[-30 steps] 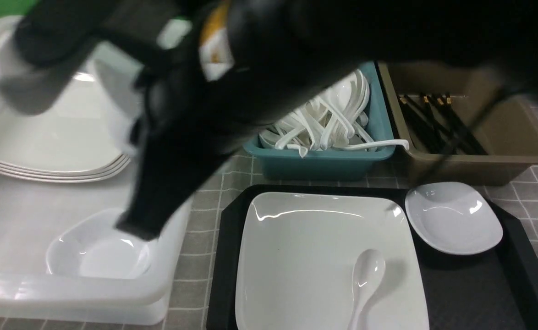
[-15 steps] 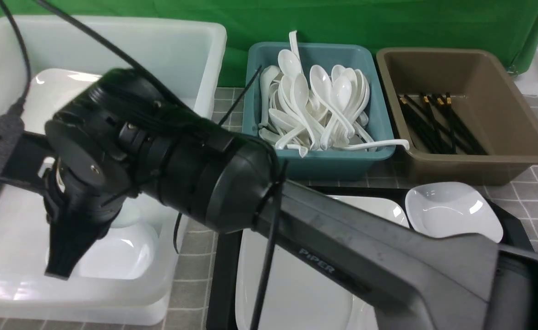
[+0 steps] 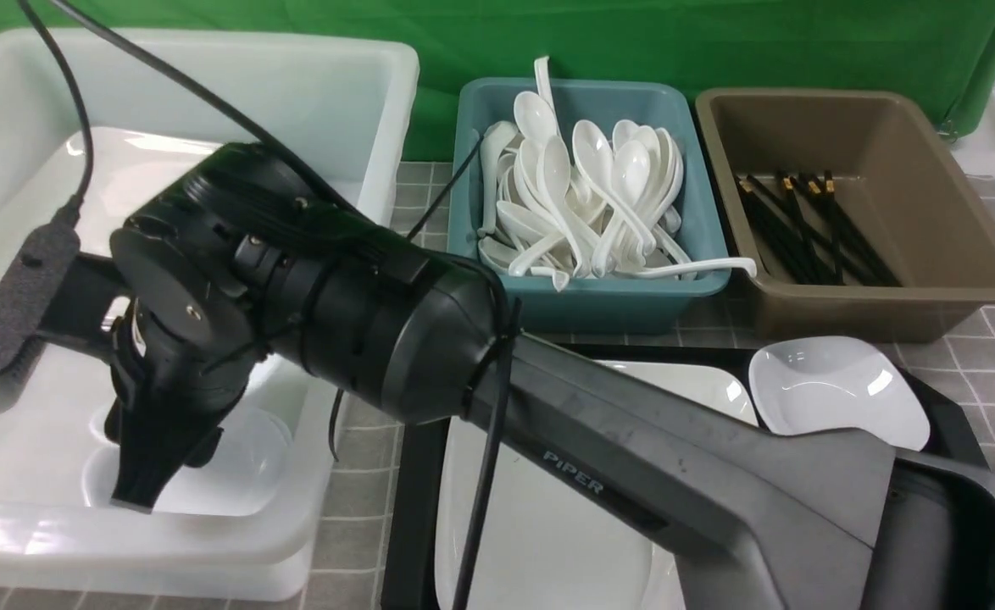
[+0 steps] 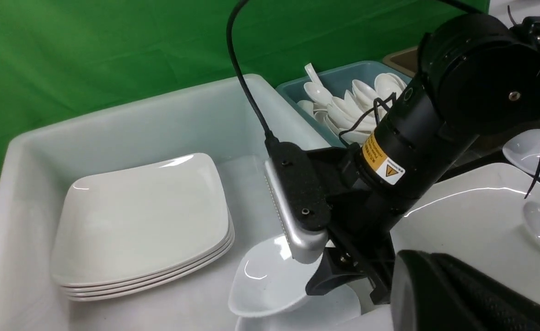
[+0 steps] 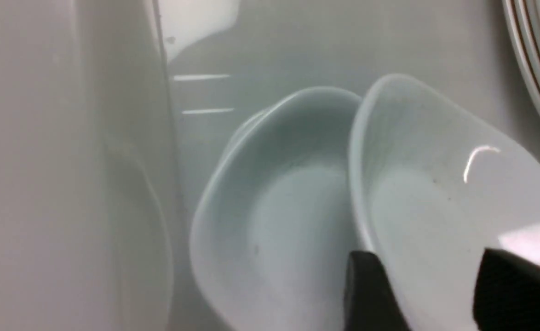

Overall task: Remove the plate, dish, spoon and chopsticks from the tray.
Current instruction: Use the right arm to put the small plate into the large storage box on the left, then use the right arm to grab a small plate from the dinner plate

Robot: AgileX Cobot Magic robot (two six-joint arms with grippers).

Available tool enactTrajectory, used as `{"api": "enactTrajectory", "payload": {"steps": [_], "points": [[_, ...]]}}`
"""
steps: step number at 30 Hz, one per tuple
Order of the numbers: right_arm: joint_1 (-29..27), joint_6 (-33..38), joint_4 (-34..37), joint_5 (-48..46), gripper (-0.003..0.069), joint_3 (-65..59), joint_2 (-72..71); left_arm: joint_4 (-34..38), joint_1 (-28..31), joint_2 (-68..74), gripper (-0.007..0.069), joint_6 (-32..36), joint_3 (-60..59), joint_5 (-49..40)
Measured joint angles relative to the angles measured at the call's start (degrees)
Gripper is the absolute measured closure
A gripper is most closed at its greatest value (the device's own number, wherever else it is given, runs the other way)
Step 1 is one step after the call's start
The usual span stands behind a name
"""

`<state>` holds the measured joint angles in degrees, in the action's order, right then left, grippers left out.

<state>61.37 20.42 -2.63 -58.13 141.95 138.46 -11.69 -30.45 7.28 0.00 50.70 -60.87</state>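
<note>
Straddling tilted dish [image 5: 435,193], right gripper [image 5: 426,255], jaws apart

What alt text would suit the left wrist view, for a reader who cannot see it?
The right gripper reaches down into a white bin, where a small white dish lies tilted at its tip, beside a stack of square plates. Behind stands a teal bin of white spoons; nearby, the large plate carries a spoon.
</note>
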Motion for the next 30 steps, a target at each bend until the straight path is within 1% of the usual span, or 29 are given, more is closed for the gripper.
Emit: {"api": "enactTrajectory", "payload": {"steps": [3, 5, 6, 8, 10, 11, 14, 16, 18, 19, 20, 21, 22, 24, 25, 26, 27, 28, 29, 30], "points": [[0.12, -0.87, 0.0, -5.14, 0.0251, 0.0, -2.7, 0.18, 0.0, 0.0, 0.0616, 0.0, 0.0, 0.0], [0.17, -1.18, 0.0, -7.52, 0.0249, 0.0, -4.18, 0.41, 0.0, 0.0, 0.0616, 0.0, 0.0, 0.12], [0.24, -2.0, 0.0, -8.73, 0.0248, 0.0, -7.09, 0.85, 0.0, 0.0, 0.0616, 0.0, 0.0, 0.58], [0.36, -3.34, 0.0, -8.73, 0.0248, 0.0, -8.9, 1.1, 0.0, 0.0, 0.0616, 0.0, 0.0, 1.23], [0.37, -6.92, -0.61, -8.73, 0.0275, -0.35, -13.77, 1.35, 0.0, 0.0, 0.0616, 0.0, 0.0, 2.79], [0.37, -7.22, -0.76, -8.73, 0.028, -0.5, -14.62, 1.35, 0.0, 0.0, 0.0616, 0.0, 0.0, 2.81], [-0.28, -9.42, -3.74, -8.73, 0.041, -8.09, -23.82, 2.18, 0.0, 0.44, 0.0616, 0.0, 0.0, 3.56], [-1.6, -9.92, -5.78, -8.73, 0.0453, -14.87, -28.99, 3.28, 0.0, 1.07, 0.0616, 0.0, 0.0, 3.67], [-4.82, -10.76, -7.89, -8.73, 0.048, -26.37, -35.29, 5.3, 0.0, 2.22, 0.0616, 1.72, 0.0, 3.97], [-8.15, -11.23, -8.8, -8.67, 0.0478, -34.32, -39.14, 6.98, 0.0, 3.14, 0.0616, 3.46, 0.0, 4.19], [-8.68, -11.37, -8.81, -8.67, 0.0477, -35.5, -39.63, 7.2, 0.0, 3.3, 0.0616, 3.98, 0.0, 4.2], [-12.12, -11.76, -9.42, -8.62, 0.0463, -42.47, -42.22, 8.57, 0.0, 4.15, 0.0616, 5.57, 0.0, 4.38], [-15.81, -11.92, -9.76, -8.51, 0.0444, -48.2, -44.17, 9.57, 0.0, 4.9, 0.0616, 6.7, 0.0, 4.74], [-20.92, -11.91, -10.12, -7.79, 0.0396, -57.96, -45.74, 10.9, 0.0, 6.24, 0.0616, 8.24, -0.05, 5.19], [-25.29, -11.64, -10.18, -5.48, 0.0353, -64.65, -46.32, 11.36, 0.0, 7.2, 0.0616, 9.08, -0.05, 5.56], [-28.21, -11.2, -10.18, -3.46, 0.0328, -68.02, -46.38, 11.69, 0.0, 7.84, 0.0616, 9.32, -0.05, 5.69], [-28.75, -11.07, -10.18, -2.12, 0.0316, -69.59, -46.38, 11.69, 0.0, 7.97, 0.0616, 9.48, -0.05, 5.76], [-32.7, -10.47, -10.18, 3.91, 0.0269, -75.28, -46.32, 11.69, 0.0, 8.93, 0.0616, 9.9, -0.16, 6.27], [-33.12, -10.4, -10.18, 4.69, 0.0264, -75.91, -46.32, 11.69, 0.0, 8.93, 0.0616, 9.9, -0.16, 6.34], [-36.06, -9.74, -10.18, 11.02, 0.0226, -80.19, -46.04, 11.69, 0.0, 9.48, 0.0616, 10.28, -0.33, 7.06]]}}
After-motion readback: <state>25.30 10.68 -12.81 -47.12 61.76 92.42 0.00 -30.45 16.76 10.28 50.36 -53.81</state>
